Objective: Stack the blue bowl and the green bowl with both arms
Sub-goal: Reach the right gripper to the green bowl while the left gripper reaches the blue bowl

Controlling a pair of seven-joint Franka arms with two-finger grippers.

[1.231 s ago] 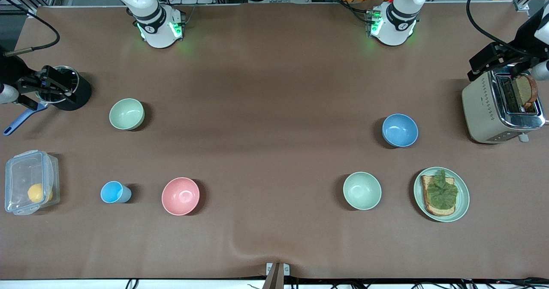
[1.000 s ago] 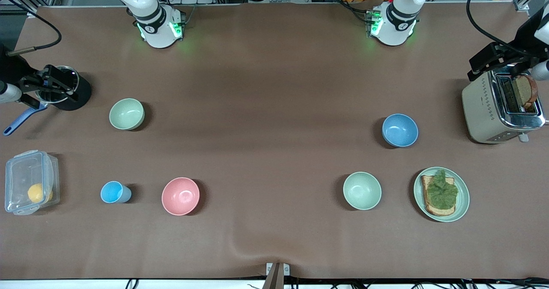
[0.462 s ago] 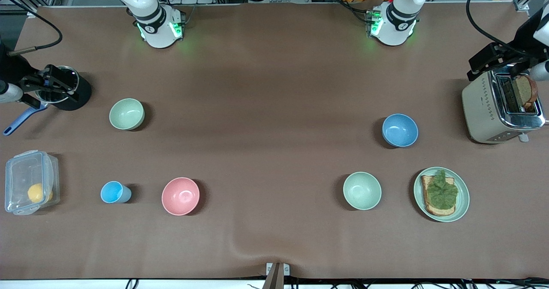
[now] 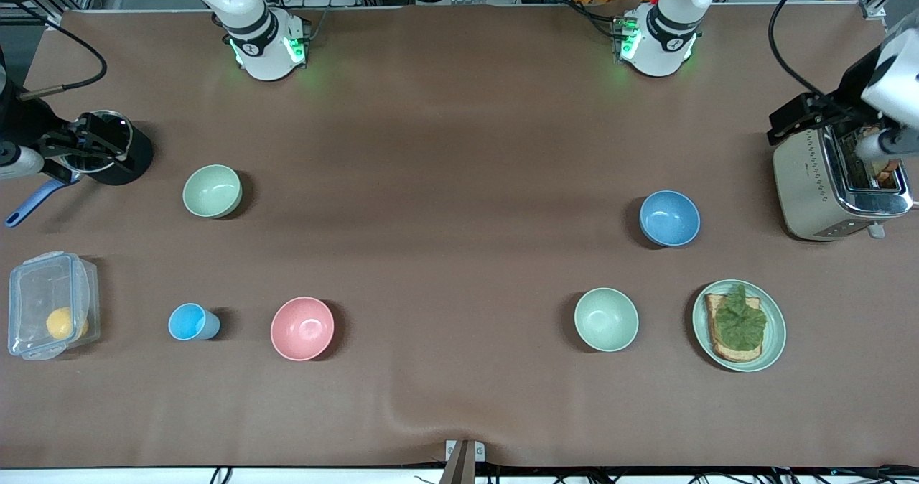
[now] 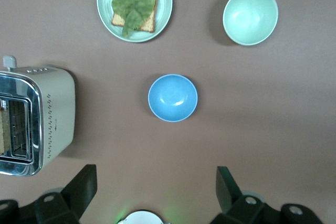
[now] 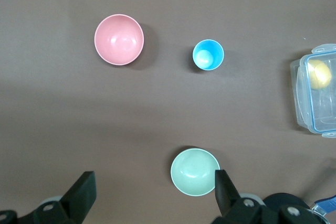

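The blue bowl [image 4: 669, 217] stands upright toward the left arm's end of the table and shows in the left wrist view [image 5: 172, 97]. The green bowl [image 4: 212, 191] stands upright toward the right arm's end and shows in the right wrist view [image 6: 195, 172]. My left gripper [image 4: 808, 116] is open and empty, up over the toaster [image 4: 811, 189]; its own view [image 5: 156, 187] shows the jaws wide apart. My right gripper [image 4: 82, 143] is open and empty, up over a black pot [image 4: 133, 161]; its own view [image 6: 152, 190] shows one finger overlapping the green bowl's edge.
A paler mint bowl [image 4: 606, 319] and a green plate [image 4: 777, 340] with toast lie nearer the camera than the blue bowl. A pink bowl [image 4: 302, 328], a light-blue cup [image 4: 188, 322] and a clear box [image 4: 43, 304] with a yellow fruit lie nearer the camera than the green bowl.
My left gripper has shifted a little over the toaster toward the table's middle and now covers the bread slice. My right gripper has barely moved. The bowls have not moved.
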